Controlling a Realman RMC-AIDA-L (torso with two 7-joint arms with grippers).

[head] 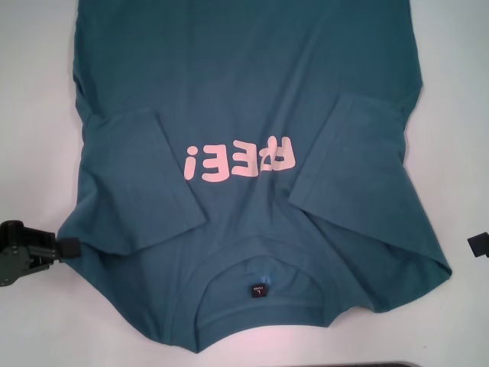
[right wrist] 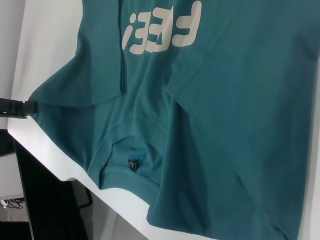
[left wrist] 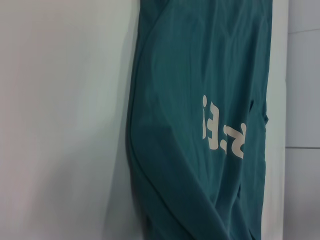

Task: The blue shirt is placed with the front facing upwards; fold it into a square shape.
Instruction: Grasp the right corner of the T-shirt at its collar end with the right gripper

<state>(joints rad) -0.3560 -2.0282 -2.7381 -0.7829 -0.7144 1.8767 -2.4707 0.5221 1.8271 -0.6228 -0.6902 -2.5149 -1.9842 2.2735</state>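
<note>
The blue shirt (head: 252,92) lies front up on the white table, collar toward me. Its pink lettering (head: 238,162) reads upside down on the chest, and the small black neck label (head: 258,292) shows inside the collar. Both short sleeves are folded inward over the chest, one on the left (head: 149,180) and one on the right (head: 348,153). My left gripper (head: 69,246) sits at the shirt's left shoulder edge, a little above the table. It also shows in the right wrist view (right wrist: 20,107). My right gripper (head: 480,245) peeks in at the far right, apart from the shirt. The shirt shows in both wrist views (left wrist: 200,75) (right wrist: 240,100).
The white table (head: 30,115) shows bare on both sides of the shirt. Its near edge runs just below the collar (head: 428,364). In the right wrist view a dark panel (right wrist: 45,200) stands below the table edge.
</note>
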